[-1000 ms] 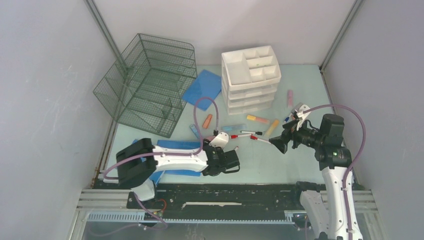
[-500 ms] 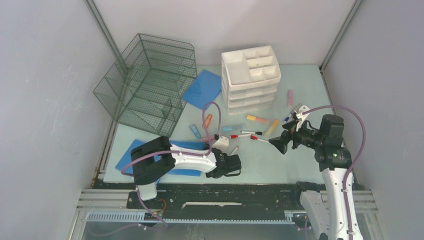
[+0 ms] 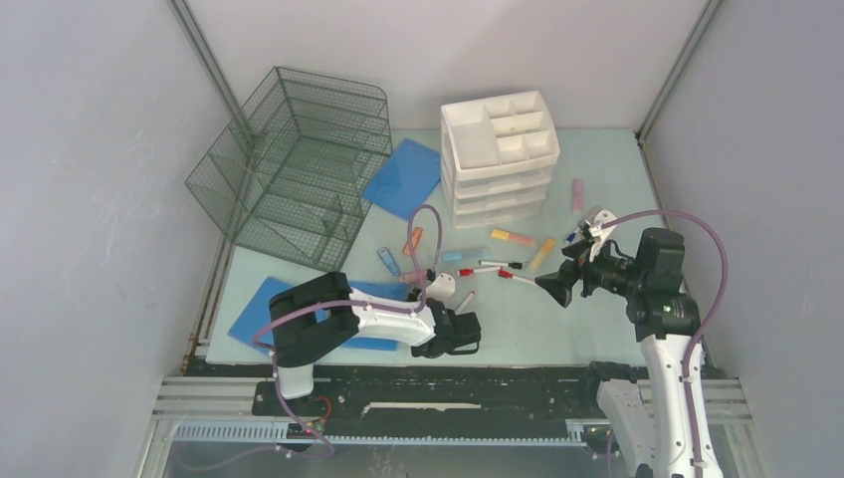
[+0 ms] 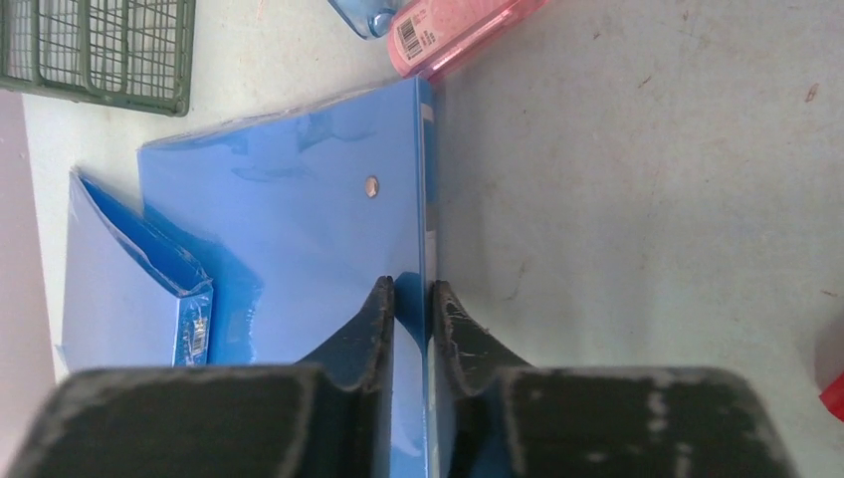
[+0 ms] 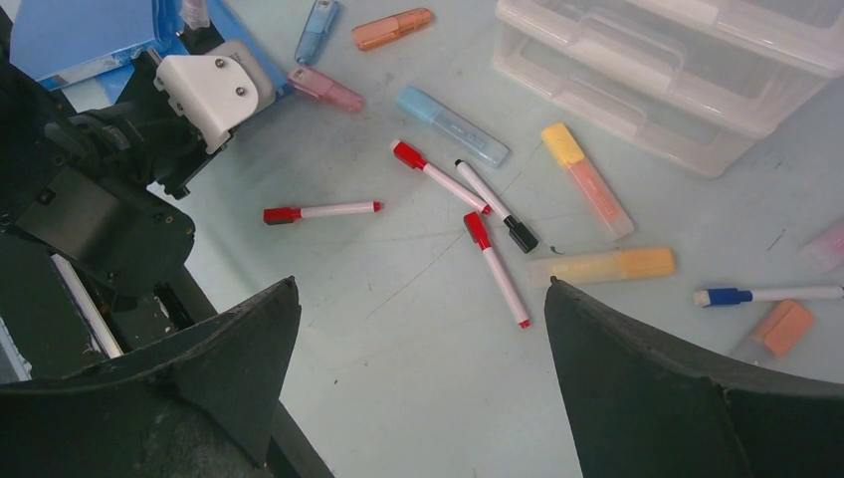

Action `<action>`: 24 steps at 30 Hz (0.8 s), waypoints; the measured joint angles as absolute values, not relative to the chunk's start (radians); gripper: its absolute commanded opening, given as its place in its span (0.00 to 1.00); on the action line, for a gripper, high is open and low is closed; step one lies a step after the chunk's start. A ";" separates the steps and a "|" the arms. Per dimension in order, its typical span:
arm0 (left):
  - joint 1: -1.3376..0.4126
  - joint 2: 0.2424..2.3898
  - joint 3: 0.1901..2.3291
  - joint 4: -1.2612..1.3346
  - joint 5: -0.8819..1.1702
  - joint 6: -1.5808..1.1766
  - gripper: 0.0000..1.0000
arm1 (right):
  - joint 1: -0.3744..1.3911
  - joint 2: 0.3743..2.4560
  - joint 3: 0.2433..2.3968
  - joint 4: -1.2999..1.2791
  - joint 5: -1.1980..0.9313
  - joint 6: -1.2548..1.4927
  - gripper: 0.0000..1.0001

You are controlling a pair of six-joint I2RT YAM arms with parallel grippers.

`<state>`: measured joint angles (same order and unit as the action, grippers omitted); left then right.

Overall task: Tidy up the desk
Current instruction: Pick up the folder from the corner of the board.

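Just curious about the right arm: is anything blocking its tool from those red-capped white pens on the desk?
Nothing visible does. The right tool hangs open above the red-capped white pens lying on the pale mint-green desk, with clear air between.

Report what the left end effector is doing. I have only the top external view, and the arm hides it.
Observer: The left wrist view shows the left end effector shut on the edge of a blue folder.
Operator: Name anything close to that edge.
Observer: A pink highlighter lies at the folder's far corner. I cannot tell whether they touch.
Operator: Give me the right side.
Observer: The right wrist view shows the right end effector open and empty above the desk, with red-capped markers in front of it.
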<state>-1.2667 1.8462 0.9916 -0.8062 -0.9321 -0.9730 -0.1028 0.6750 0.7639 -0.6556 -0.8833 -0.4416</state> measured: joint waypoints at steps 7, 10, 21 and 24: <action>-1.282 1.839 0.991 -0.815 -0.949 -0.985 0.00 | -0.111 0.678 0.764 -0.657 -0.888 -0.442 1.00; -1.294 1.811 0.991 -0.821 -0.951 -0.991 0.00 | -0.121 0.686 0.764 -0.660 -0.900 -0.442 1.00; -1.340 1.617 0.987 -0.773 -0.960 -0.989 0.00 | -0.127 0.735 0.764 -0.662 -0.998 -0.442 1.00; -1.346 1.578 0.986 -0.758 -0.962 -0.975 0.00 | -0.109 0.744 0.764 -0.662 -1.031 -0.446 1.00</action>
<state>-1.3457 1.5784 0.9859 -0.7578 -0.9619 -0.9749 -0.1093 0.7444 0.7635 -0.6624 -1.0309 -0.4461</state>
